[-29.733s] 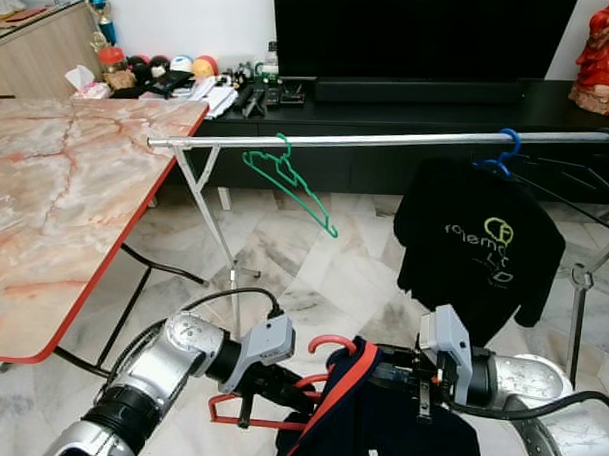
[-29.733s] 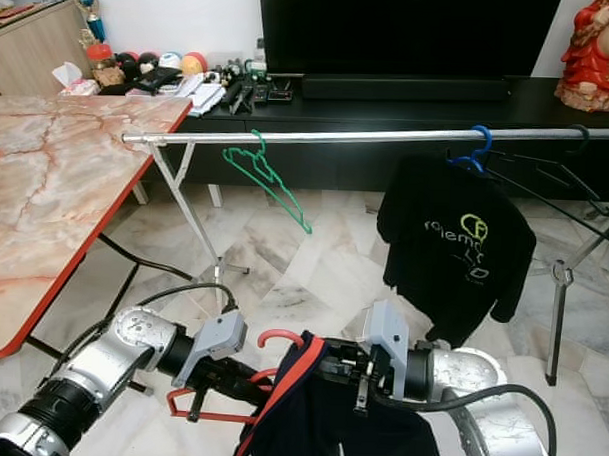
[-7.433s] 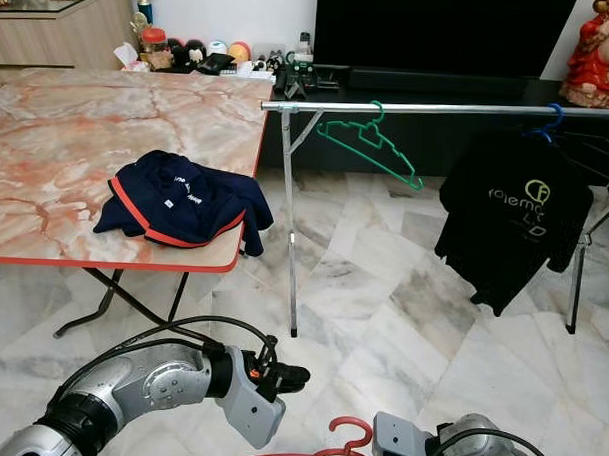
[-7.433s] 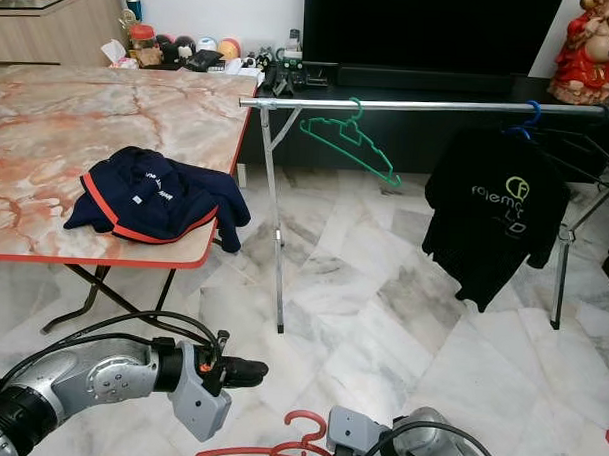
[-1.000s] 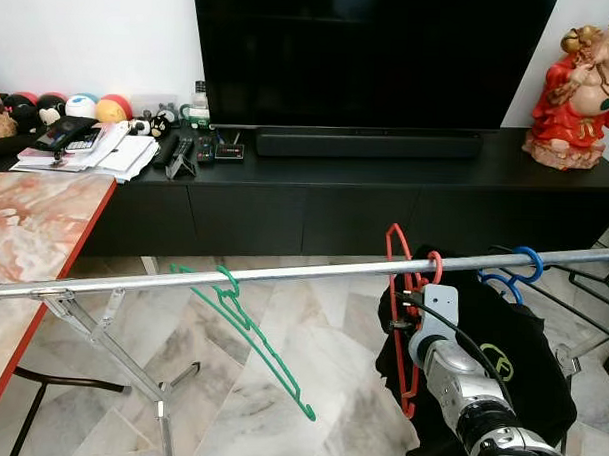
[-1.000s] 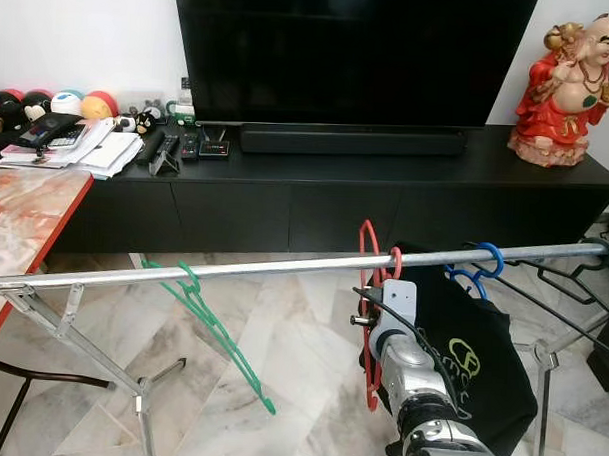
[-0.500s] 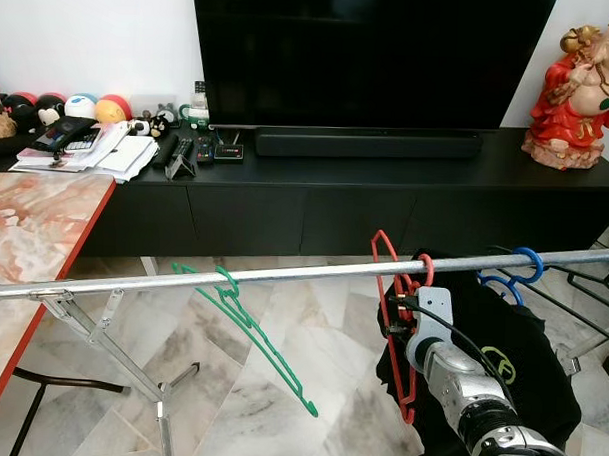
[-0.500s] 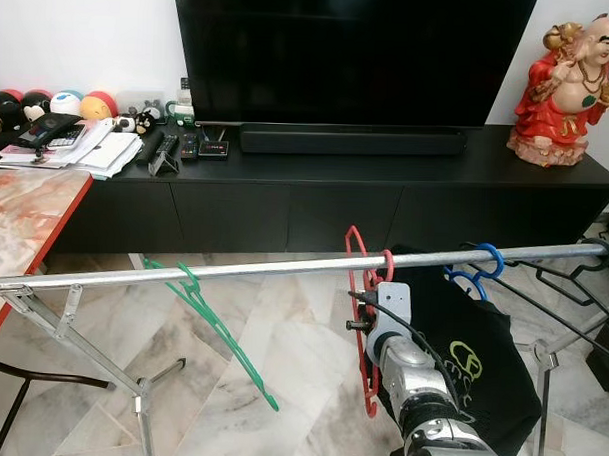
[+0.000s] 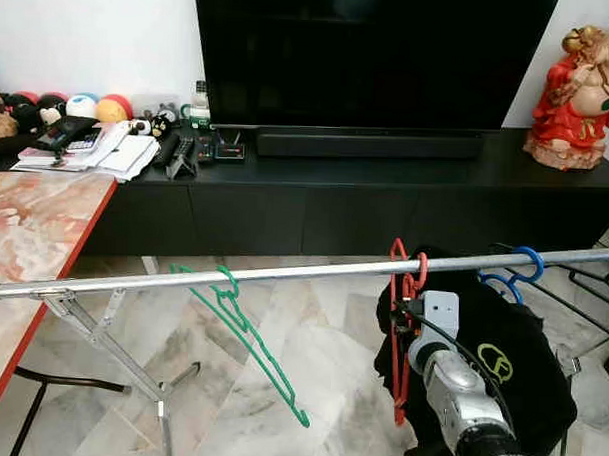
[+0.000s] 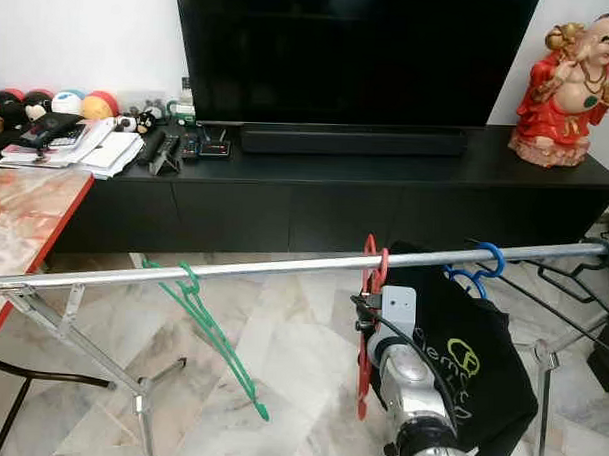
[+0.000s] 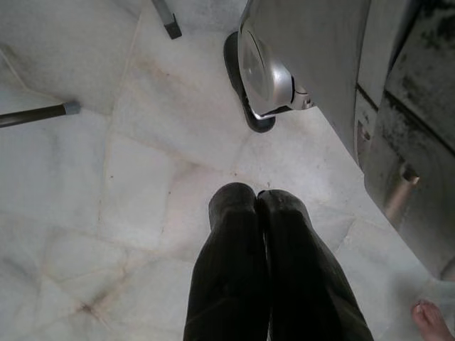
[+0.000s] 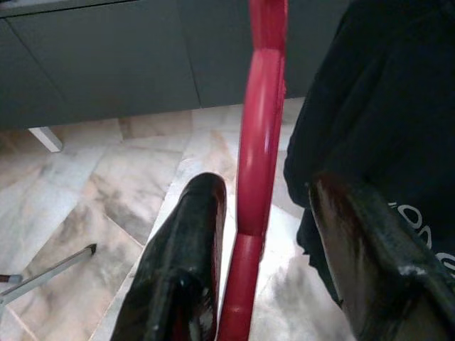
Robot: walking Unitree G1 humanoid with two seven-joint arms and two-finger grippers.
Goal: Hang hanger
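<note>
Since half a second earlier, the red hanger (image 9: 399,326) had swung only slightly, hooked on the rail (image 9: 283,272) between the green hanger (image 9: 243,331) and the blue hanger (image 9: 513,270) carrying a black shirt (image 10: 460,369). The right pincer (image 12: 274,241) was released, its fingers (image 12: 188,249) straddling the hanger's bar without gripping. The left pincer (image 11: 259,206) hung clenched over the floor (image 11: 106,163). A sideways withdrawal could snag the bar and drag the hook off. The shirt crowded the right side; a worktop (image 9: 24,238) stood well left.
</note>
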